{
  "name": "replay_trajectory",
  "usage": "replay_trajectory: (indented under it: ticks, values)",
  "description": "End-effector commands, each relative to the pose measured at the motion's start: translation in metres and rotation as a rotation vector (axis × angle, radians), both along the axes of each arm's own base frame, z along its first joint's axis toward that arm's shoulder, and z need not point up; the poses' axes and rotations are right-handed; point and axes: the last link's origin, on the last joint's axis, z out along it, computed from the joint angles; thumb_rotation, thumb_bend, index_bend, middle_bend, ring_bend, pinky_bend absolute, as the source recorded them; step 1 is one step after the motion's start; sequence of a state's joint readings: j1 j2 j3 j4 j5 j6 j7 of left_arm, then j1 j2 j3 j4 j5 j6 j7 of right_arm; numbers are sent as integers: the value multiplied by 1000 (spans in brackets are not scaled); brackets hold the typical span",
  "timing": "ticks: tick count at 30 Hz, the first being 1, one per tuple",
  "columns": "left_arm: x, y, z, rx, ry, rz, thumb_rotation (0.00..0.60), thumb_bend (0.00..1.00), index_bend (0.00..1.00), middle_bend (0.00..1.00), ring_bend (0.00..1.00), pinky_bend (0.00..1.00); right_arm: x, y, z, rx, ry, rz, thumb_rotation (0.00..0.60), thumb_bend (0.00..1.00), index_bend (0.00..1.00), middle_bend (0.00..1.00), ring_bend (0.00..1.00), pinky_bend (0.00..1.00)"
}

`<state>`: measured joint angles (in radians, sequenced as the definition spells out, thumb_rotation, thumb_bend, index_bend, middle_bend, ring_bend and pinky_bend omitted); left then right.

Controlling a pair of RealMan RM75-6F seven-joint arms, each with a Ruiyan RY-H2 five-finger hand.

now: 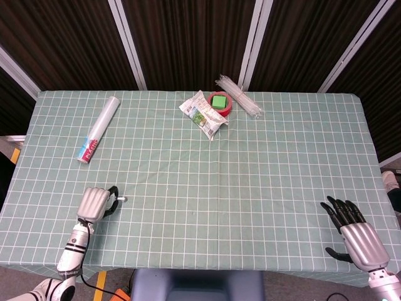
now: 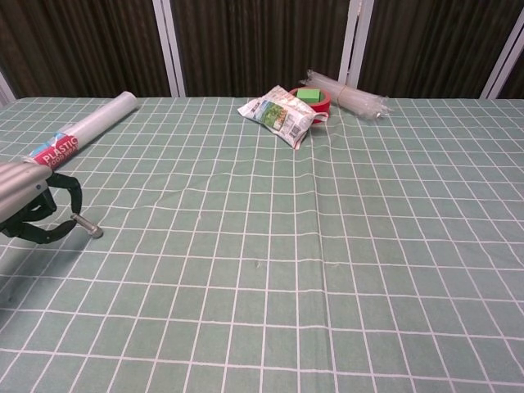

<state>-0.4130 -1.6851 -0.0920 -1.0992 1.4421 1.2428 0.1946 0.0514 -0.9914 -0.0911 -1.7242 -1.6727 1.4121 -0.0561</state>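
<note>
Left hand (image 2: 33,205) low at the near left of the green checked bench (image 1: 250,175), pinching a small grey metal bolt (image 2: 85,225) between dark fingertips, bolt head touching the cloth. Right hand (image 1: 354,235) resting near right, fingers spread, holding nothing.

Tablecloth (image 1: 250,175) pale green, white grid. Roll (image 1: 99,128) white, red label. Tape ring (image 1: 220,106) at twelve o'clock red, green block (image 1: 219,100) inside. Hands (image 1: 93,204) silver, black fingers (image 1: 338,212).

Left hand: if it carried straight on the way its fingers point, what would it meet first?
The left hand pinches a small bolt pointing toward the table's middle. That line looks free across the checked tablecloth, though depth is unclear.
</note>
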Motion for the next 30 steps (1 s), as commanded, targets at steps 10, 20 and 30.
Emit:
replay_trajectory:
  ticks: [10, 20, 30]
  values:
    - [11, 0, -1, -12, 14, -15, 600, 405, 477, 1000, 1000, 1000, 0, 0, 1, -4, -2, -1, 600, 240, 0, 0, 0, 0]
    - [18, -9, 14, 40, -20, -70, 600, 406, 332, 999, 995, 1000, 0, 0, 2, -6, -1, -1, 600, 239, 0, 0, 0, 0]
    - [7, -140, 99, 20, -362, -234, 600, 398, 0, 0, 0, 56, 0, 1, 0, -2, 7, 0, 600, 240, 0, 0, 0, 0]
